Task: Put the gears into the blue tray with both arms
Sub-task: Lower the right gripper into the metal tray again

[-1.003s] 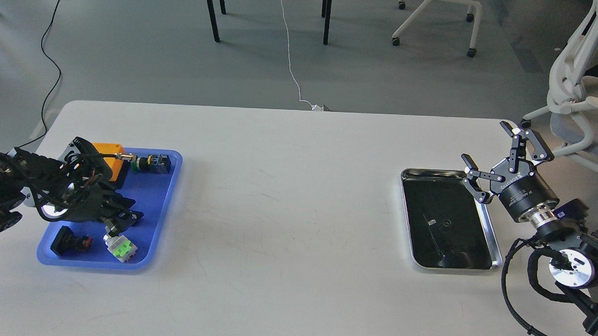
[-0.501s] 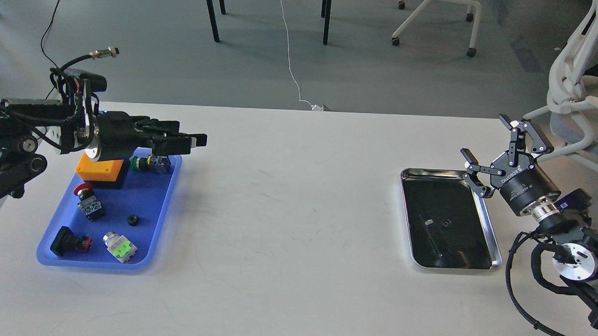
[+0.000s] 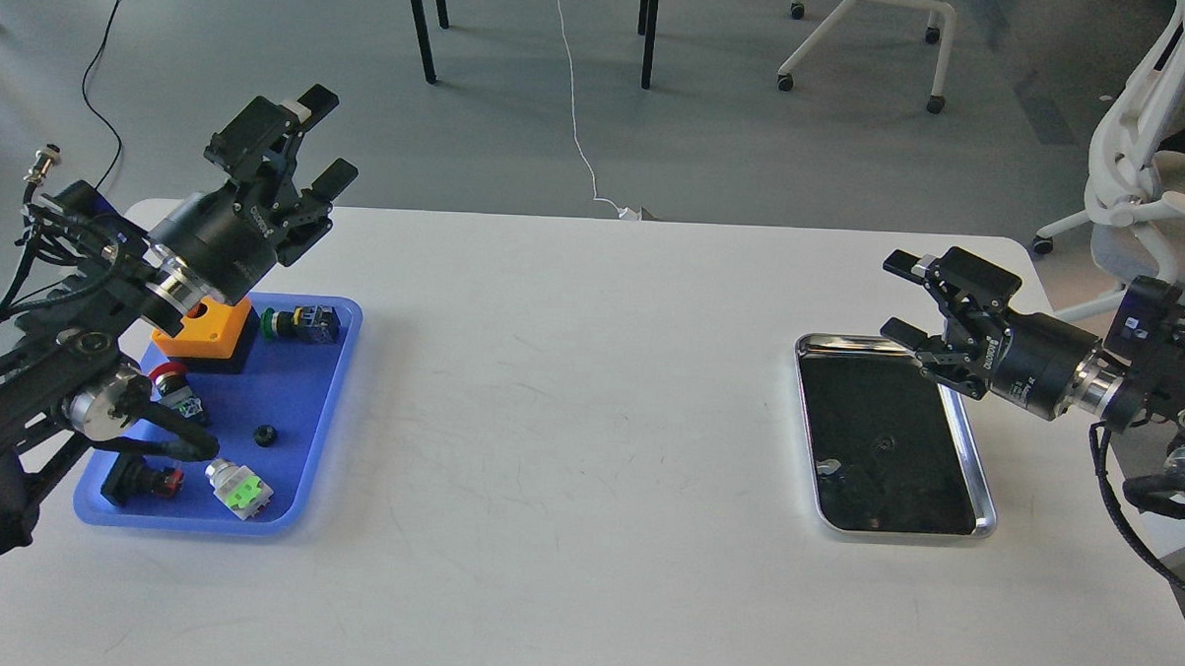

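Note:
The blue tray (image 3: 316,414) lies at the table's left. One small black gear (image 3: 265,435) rests on its floor near the middle. A second gear (image 3: 883,444) sits on the dark floor of the steel tray (image 3: 975,455) at the right. My left gripper (image 3: 313,138) is raised above the blue tray's far end, pointing up and away, open and empty. Over the steel tray's far right corner my right gripper (image 3: 899,296) points left, open with nothing between its fingers.
In the blue tray lie an orange box (image 3: 208,326), a green push-button (image 3: 300,323), a red-capped button (image 3: 170,381), a black-and-red part (image 3: 139,480) and a white switch with green (image 3: 238,490). White office chairs stand beyond the table's right edge.
My left gripper rose out of the blue tray, leaving a gear there, then swung up and back. My right gripper turned from pointing up to pointing left over the steel tray.

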Motion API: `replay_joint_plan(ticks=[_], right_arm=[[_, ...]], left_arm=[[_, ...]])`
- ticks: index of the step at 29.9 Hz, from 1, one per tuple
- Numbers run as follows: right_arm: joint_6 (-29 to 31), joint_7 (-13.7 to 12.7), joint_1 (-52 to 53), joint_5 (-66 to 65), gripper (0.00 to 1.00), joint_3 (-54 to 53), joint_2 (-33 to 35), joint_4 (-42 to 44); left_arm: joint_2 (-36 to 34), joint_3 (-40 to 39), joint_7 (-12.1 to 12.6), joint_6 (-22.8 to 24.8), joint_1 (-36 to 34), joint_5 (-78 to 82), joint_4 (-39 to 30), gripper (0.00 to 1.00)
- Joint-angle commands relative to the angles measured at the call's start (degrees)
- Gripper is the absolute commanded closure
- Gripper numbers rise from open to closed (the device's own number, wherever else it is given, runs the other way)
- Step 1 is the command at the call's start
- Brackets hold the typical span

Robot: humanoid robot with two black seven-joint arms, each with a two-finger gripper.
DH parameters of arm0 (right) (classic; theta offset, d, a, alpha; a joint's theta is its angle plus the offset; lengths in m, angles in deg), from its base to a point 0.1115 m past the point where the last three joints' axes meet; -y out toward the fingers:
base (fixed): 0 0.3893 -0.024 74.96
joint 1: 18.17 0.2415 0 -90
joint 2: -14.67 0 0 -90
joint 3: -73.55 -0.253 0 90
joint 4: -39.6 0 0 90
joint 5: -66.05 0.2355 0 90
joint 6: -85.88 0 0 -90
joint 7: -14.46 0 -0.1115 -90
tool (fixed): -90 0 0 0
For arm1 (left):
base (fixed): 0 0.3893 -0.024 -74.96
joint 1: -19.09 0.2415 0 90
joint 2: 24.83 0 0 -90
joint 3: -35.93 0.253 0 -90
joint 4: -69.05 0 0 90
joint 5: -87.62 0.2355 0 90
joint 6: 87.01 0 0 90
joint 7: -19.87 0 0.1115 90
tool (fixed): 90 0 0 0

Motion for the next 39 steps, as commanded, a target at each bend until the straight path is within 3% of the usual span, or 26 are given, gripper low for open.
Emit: replay_joint_plan(ticks=[1,7,12,27,39], right_arm=[[0.23,-0.01,14.63,-14.71,0.01,13.96,2.04,-2.75],[0.23,-0.01,32.94,-38.53,0.01,34.28,-1.81,-3.1],[0.23,-0.01,34.02,-50.25,0.01,38.08,-5.51,-2.49],[-1.23,-0.01,23.65,-50.26,0.09,38.26,-15.89,7.62],[-3.16,-0.01,22.06,-48.95,0.28,38.17,-16.41,7.88]], left_arm=[[3.6,-4.35,3.39,1.22,2.1,-5.49,0.09,0.02],[3.96,-5.67,4.97,3.59,2.28,-7.71,0.0,0.02],[4.14,-6.03,5.06,4.47,3.42,-7.71,-0.09,0.02],[4.05,-6.99,5.59,4.38,5.27,-7.62,-2.46,0.02],[4.22,-7.08,6.11,4.47,5.62,-7.62,-2.55,0.02]])
